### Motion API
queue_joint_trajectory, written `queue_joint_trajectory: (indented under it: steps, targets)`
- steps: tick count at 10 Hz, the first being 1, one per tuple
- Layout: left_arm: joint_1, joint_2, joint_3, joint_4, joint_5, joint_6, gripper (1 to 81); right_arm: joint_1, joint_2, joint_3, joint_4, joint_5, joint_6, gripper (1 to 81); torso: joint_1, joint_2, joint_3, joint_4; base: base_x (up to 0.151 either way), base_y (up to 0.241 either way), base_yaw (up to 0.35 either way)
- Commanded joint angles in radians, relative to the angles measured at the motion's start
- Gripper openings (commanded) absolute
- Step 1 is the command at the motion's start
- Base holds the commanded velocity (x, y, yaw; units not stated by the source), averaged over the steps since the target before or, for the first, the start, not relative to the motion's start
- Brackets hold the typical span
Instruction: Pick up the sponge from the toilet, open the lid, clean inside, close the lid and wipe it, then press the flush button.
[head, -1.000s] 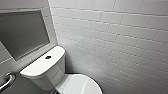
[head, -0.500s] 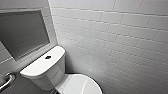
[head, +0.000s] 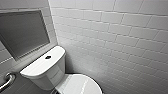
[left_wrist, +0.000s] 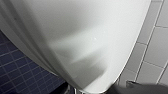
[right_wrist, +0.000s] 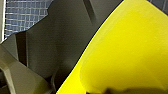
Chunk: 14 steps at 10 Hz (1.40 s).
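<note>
Head view: the toilet (head: 47, 75) set against the tiled wall (head: 112, 37), the lid (head: 80, 85) down over the bowl, the flush button (head: 48, 57) at the centre of the tank top, a grab bar (head: 6, 81) off the tank's left end.

Right wrist view: the sponge (right_wrist: 130, 50) large and close above the blue floor tiles (right_wrist: 25, 15), judged clamped in the right claw (right_wrist: 95, 75).

Left wrist view: the left claw (left_wrist: 105, 90) just beside the toilet's white outer curve; apart or together, cannot tell.

Progress, as judged: pick-up done; lid opening, cleaning inside, closing, wiping and flushing all left.
</note>
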Motion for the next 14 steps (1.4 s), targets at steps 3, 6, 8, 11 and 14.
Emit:
queue_joint_trajectory:
  steps: [3,6,8,11,14]
  targets:
    - [-0.15,0.01,-0.004,0.007,-0.035,-0.04,81.1,-0.001,-0.015,0.005,-0.012,-0.058,0.0,1.0,0.0,0.0,0.0,0.0,0.0,0.0,0.0]
    - [-0.153,-0.003,0.011,0.027,-0.054,-0.051,81.1,-0.001,-0.015,0.005,-0.012,-0.058,0.0,1.0,0.0,0.0,0.0,0.0,0.0,0.0,0.0]
    - [-0.153,-0.047,0.101,0.056,-0.099,-0.051,81.1,0.0,-0.015,0.005,-0.011,-0.058,0.0,1.0,0.0,0.0,0.0,0.0,0.0,0.0,0.0]
    - [-0.147,-0.082,0.164,0.059,-0.114,-0.049,81.1,-0.001,-0.015,0.005,-0.012,-0.058,0.0,1.0,0.0,0.0,0.0,0.0,0.0,0.0,0.0]
    - [-0.142,-0.124,0.23,0.064,-0.143,-0.049,81.1,-0.002,-0.015,0.005,-0.017,-0.058,-0.001,1.0,0.0,0.0,0.0,0.0,0.0,0.0,0.0]
